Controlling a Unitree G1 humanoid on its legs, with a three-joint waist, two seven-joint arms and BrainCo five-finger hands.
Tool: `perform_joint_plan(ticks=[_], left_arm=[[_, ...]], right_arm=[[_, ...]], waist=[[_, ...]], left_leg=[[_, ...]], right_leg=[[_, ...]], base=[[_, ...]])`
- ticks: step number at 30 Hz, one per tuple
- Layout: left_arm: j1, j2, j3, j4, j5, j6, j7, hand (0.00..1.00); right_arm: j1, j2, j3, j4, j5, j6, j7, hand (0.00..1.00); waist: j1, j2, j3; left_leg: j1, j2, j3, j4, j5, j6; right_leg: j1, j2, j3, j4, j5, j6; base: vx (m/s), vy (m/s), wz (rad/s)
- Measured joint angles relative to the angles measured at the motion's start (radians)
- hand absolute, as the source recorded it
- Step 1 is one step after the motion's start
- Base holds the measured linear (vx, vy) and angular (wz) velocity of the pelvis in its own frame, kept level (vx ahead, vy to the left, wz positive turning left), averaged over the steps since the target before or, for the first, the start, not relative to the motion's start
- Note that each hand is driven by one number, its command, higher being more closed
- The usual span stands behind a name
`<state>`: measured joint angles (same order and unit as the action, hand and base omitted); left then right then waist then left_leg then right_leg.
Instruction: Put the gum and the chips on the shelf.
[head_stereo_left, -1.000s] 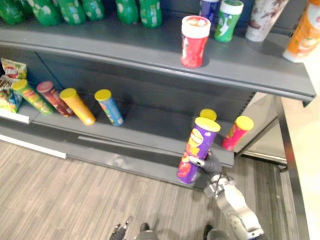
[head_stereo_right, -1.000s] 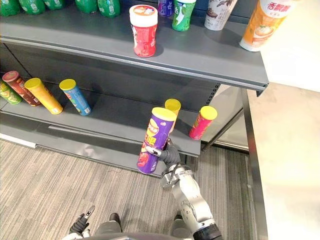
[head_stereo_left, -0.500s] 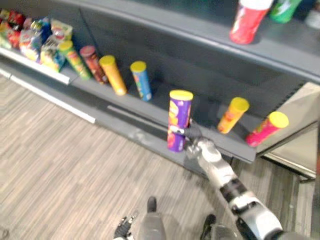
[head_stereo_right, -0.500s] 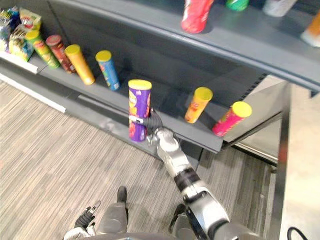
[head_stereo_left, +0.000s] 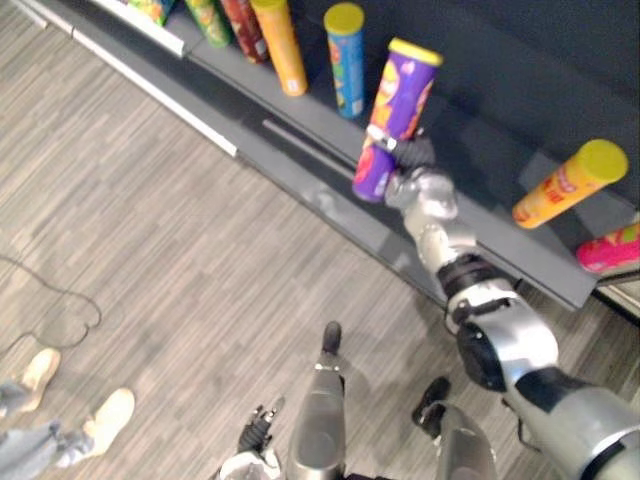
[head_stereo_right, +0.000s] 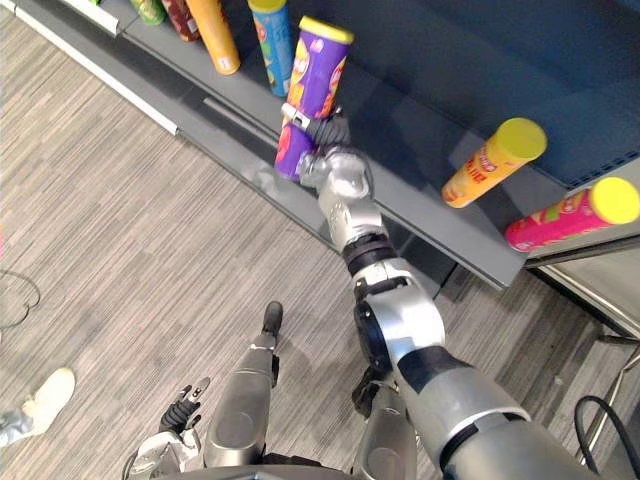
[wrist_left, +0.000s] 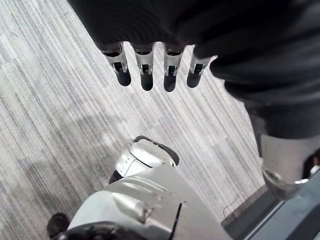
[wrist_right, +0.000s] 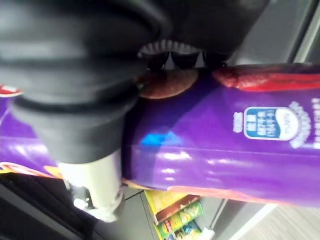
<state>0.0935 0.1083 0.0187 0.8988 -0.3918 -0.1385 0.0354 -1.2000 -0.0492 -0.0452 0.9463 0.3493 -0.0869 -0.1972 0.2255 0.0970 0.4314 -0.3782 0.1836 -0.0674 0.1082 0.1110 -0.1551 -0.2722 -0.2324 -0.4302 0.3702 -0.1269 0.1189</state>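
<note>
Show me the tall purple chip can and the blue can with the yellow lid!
Tall purple chip can (head_stereo_left: 403, 92): left eye view, upper part of its side.
Blue can with yellow lid (head_stereo_left: 346, 65): left eye view, middle of its side.

Person's shoes (head_stereo_left: 110, 412) on the grey plank floor (head_stereo_left: 150, 230) — blue can (head_stereo_left: 345, 55), pink can (head_stereo_right: 560, 220) tilted

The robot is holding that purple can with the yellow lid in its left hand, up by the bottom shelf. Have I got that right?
Not quite: the right hand grips the purple can, as the right wrist view shows. The left hand hangs open over the floor, holding nothing. The rest stands: yellow lid, up by the bottom shelf.
</note>
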Motion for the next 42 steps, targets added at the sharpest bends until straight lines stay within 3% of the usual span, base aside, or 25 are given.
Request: perform_joint_plan(ticks=[3,11,18,30,36,42], left_arm=[[-0.031,-0.007,-0.051,-0.001,-0.034,-0.012,-0.001,0.00],[-0.068,-0.003,-0.126,-0.008,-0.040,-0.026,0.002,0.00],[-0.109,0.006,-0.192,0.000,-0.070,-0.032,0.009,0.00],[-0.159,0.011,-0.240,-0.002,-0.077,-0.058,0.030,0.00],[-0.187,0.004,-0.246,-0.043,-0.077,-0.068,0.036,0.00],[-0.204,-0.013,-0.236,-0.071,-0.078,-0.072,0.037,0.00]], right_arm=[[-0.022,-0.049,-0.044,0.023,-0.029,-0.012,-0.048,1.00],[-0.121,-0.193,-0.065,0.088,-0.111,-0.023,-0.156,1.00],[-0.130,-0.261,-0.098,0.086,-0.219,-0.031,-0.267,1.00],[-0.165,-0.368,-0.154,-0.010,-0.263,-0.094,-0.371,1.00],[-0.154,-0.363,-0.193,-0.169,-0.276,-0.094,-0.451,1.00],[-0.141,-0.308,-0.190,-0.291,-0.366,-0.088,-0.474,1.00]], waist=[[0.025,0.023,0.015],[0.049,0.076,0.042],[0.065,0.114,0.058],[0.086,0.121,0.053],[0.105,0.122,0.053],[0.106,0.122,0.053]], left_leg=[[-0.024,-0.008,-0.010,-0.003,0.011,0.000],[-0.109,-0.020,-0.026,-0.020,0.047,0.001],[-0.173,-0.027,-0.028,-0.024,0.062,-0.002],[-0.270,-0.052,-0.026,-0.032,0.088,0.002],[-0.304,-0.058,-0.014,-0.037,0.089,0.003],[-0.310,-0.063,-0.002,-0.036,0.089,0.002]], right_leg=[[-0.034,-0.012,-0.004,0.036,-0.016,-0.002],[-0.149,-0.036,-0.004,0.100,-0.032,-0.011],[-0.241,-0.054,0.005,0.158,-0.051,-0.020],[-0.382,-0.092,0.033,0.226,-0.069,-0.022],[-0.434,-0.098,0.050,0.231,-0.068,-0.022],[-0.455,-0.105,0.066,0.243,-0.071,-0.019]], base=[[0.01,-0.036,0.08],[0.00,-0.036,0.04],[0.01,-0.050,0.01],[0.01,-0.027,0.01],[0.06,-0.033,-0.04],[0.06,-0.042,-0.04]])
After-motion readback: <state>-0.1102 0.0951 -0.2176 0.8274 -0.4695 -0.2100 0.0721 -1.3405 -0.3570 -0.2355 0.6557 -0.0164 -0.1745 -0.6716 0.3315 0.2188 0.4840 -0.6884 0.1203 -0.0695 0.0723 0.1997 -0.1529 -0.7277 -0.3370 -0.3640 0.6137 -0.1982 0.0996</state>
